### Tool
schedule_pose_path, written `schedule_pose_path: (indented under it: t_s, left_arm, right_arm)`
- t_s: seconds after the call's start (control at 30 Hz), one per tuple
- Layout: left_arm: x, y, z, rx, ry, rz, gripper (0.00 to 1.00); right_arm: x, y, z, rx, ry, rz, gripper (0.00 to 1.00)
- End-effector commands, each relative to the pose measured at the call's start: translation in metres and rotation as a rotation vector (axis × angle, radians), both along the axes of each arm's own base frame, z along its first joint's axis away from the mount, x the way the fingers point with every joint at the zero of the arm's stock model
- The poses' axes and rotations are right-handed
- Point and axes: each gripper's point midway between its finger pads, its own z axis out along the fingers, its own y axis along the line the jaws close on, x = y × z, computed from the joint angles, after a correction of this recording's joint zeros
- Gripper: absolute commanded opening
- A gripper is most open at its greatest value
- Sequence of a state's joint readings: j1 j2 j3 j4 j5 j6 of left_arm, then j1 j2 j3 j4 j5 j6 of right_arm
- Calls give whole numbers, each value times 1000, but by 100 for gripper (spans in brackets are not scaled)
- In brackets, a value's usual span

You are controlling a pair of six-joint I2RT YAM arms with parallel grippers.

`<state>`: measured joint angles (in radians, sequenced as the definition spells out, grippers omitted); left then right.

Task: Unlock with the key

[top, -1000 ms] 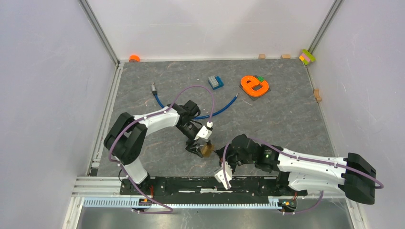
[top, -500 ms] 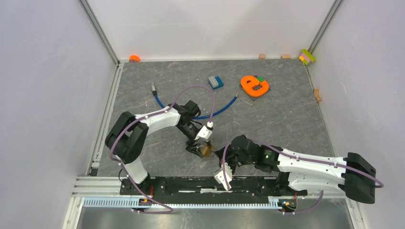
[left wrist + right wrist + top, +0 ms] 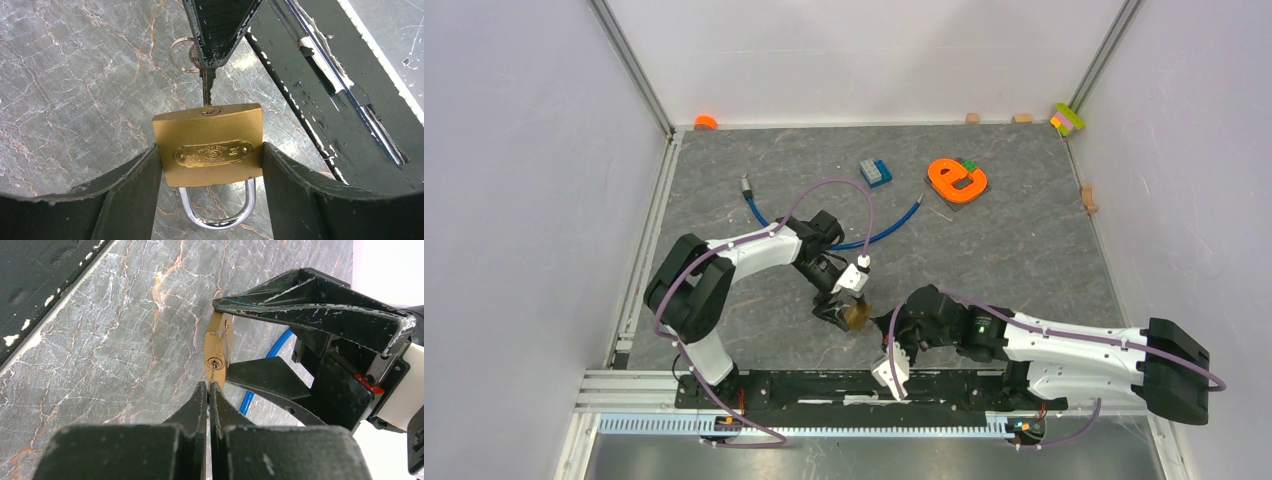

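Observation:
My left gripper (image 3: 210,172) is shut on a brass padlock (image 3: 208,145), one finger on each side of its body, holding it above the grey stone table; its steel shackle (image 3: 216,209) is closed. My right gripper (image 3: 208,386) is shut on a silver key (image 3: 207,87) with a small ring, and the key's tip sits in the keyhole on the padlock's end face (image 3: 214,361). In the top view the padlock (image 3: 857,314) is between the two grippers, near the table's front edge, left gripper (image 3: 842,308) to its left and right gripper (image 3: 882,322) to its right.
A blue cable (image 3: 864,238) lies behind the left arm. Further back are a blue block (image 3: 875,172) and an orange letter piece (image 3: 956,180). A black rail (image 3: 854,385) runs along the front edge, close below the grippers. Small blocks (image 3: 1067,118) sit by the far wall.
The right arm has held still. The left arm and padlock have held still.

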<state>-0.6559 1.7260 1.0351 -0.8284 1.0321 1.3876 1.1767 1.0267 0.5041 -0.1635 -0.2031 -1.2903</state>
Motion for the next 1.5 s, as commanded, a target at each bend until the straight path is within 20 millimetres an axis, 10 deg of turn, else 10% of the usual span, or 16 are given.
schedule_pose_path:
  t_s: [0.0, 1.47]
  left_arm:
    - [2, -17, 26, -131, -2, -27, 2]
    - [-1, -21, 33, -162, 45, -20, 2]
  right_arm:
    - [2, 4, 3, 18, -31, 4, 0]
    - [18, 12, 5, 37, -177, -85, 0]
